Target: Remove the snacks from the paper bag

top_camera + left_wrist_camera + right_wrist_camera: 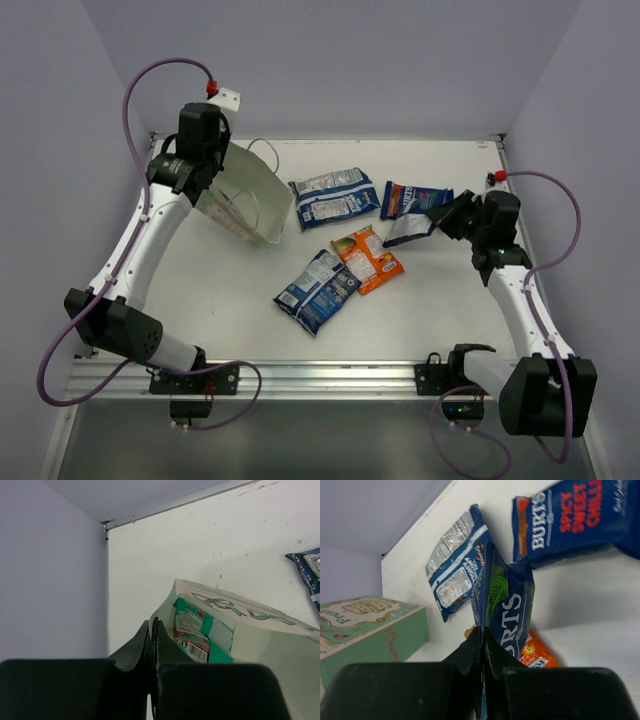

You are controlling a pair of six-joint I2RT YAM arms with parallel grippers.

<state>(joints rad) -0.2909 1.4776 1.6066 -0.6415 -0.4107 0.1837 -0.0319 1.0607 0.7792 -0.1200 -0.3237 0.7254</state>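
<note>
Six snack packets, counted; four dark blue-and-white: the silver-backed packet at eleven o'clock from the orange packet, the red-patched packet at one, the green-badged packet at two, the near packet at eight; one orange; one teal-green packet; one paper bag.

left hand: grips paper bag | right hand: grips blue packet

Robotics laboratory test cell. Indicators: white table enclosed by plain pale walls; aluminium rail along the near edge carrying arm mounts; exposed purple cables.
</note>
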